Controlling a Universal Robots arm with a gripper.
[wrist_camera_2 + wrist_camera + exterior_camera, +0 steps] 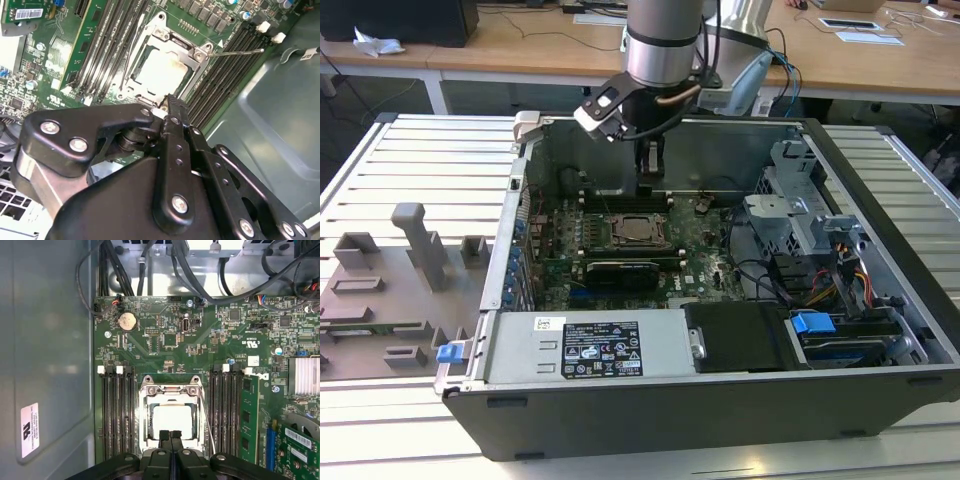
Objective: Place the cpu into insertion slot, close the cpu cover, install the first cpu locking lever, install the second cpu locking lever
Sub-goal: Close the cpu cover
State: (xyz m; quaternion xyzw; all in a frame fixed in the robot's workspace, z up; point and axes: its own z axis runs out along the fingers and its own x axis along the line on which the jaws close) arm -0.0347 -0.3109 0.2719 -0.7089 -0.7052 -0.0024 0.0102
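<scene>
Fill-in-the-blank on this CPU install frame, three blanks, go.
1. The cpu lies ___ (inside/outside) the insertion slot.
2. The cpu cover is ___ (open/closed).
3. The tool, at the slot's edge, is ___ (open/shut).
Missing words: inside; closed; shut.

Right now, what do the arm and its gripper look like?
The arm is a thick silver-grey cylinder with a dark band. A small white-and-black block sits at its wrist, and a thin brownish cable loops beside it. The gripper is matte black: flat linkage plates joined by silver screws, narrowing to two slim fingers.
</scene>
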